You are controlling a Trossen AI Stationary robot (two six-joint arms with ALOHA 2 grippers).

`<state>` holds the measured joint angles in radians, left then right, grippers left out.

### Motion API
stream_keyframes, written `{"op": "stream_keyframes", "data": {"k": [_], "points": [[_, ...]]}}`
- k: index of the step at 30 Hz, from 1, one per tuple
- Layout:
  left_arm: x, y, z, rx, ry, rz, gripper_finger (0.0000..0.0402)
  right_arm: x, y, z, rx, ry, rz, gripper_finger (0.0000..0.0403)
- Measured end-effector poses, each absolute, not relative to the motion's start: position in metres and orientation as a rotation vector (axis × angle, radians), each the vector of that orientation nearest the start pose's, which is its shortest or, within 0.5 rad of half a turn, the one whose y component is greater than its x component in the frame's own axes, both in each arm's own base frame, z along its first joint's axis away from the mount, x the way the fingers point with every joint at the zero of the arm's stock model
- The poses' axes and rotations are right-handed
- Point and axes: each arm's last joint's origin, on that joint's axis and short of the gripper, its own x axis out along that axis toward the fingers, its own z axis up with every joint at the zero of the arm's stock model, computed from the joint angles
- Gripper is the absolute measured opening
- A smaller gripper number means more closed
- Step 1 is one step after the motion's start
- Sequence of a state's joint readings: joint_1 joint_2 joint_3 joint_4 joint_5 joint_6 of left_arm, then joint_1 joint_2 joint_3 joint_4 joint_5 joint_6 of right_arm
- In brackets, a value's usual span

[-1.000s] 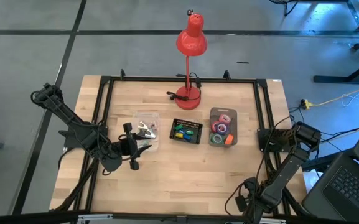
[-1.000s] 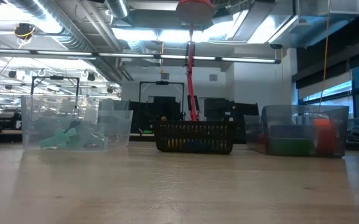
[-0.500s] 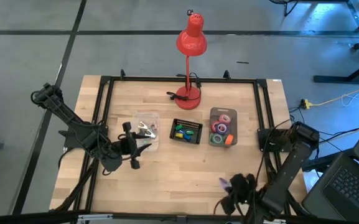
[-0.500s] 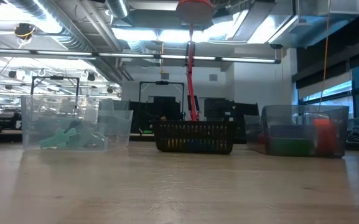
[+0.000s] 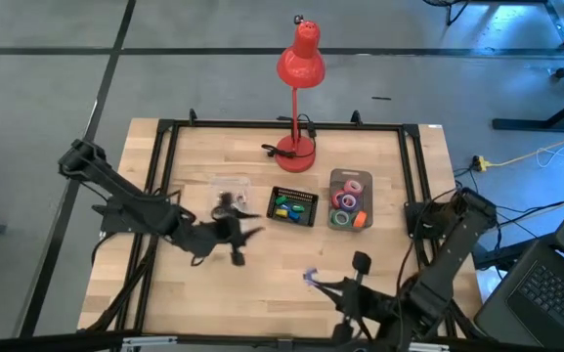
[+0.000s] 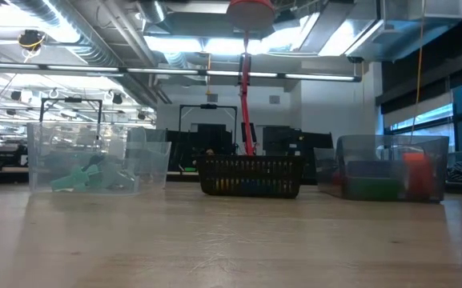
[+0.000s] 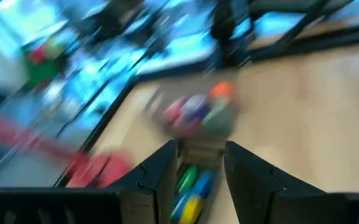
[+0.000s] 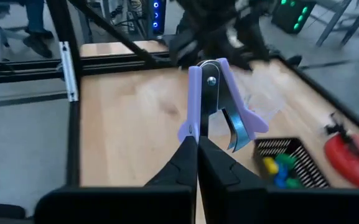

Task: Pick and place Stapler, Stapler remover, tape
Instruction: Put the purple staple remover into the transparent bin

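Stapler remover [image 8: 219,102] in right pincer [image 8: 197,146], arm high over table [image 5: 262,284].

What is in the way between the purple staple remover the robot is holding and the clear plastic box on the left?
The left gripper is in the way. It hangs just in front of the clear plastic box, close to the straight path from the purple staple remover pinched in the right gripper. Nothing else is there, only the wooden table.
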<state>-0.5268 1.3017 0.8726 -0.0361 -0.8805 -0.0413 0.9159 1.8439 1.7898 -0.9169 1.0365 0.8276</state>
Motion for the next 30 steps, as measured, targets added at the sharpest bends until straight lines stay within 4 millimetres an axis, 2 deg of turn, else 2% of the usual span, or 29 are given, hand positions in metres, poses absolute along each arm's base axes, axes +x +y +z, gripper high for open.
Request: {"op": "stream_keyframes", "data": {"k": [5, 13, 20, 26, 30], "points": [[0.280, -0.125, 0.279, 0.300, 0.155, 0.074, 0.0125, 0.268, 0.280, 0.344, -0.062, 0.448, -0.319, 0.0000], [0.306, -0.118, 0.285, 0.252, -0.133, -0.232, 0.0125, 0.287, 0.271, 0.350, -0.093, 0.446, -0.291, 0.0000], [0.313, -0.112, 0.280, 0.202, -0.144, -0.327, 0.0125, 0.306, 0.255, 0.352, -0.121, 0.476, -0.267, 0.0000], [0.313, -0.113, 0.280, 0.200, -0.140, -0.306, 0.0124, 0.317, 0.244, 0.351, -0.092, 0.509, -0.239, 0.0000], [0.313, -0.113, 0.279, 0.202, -0.125, -0.286, 0.0091, 0.317, 0.244, 0.351, -0.094, 0.509, -0.240, 0.0000]]}}
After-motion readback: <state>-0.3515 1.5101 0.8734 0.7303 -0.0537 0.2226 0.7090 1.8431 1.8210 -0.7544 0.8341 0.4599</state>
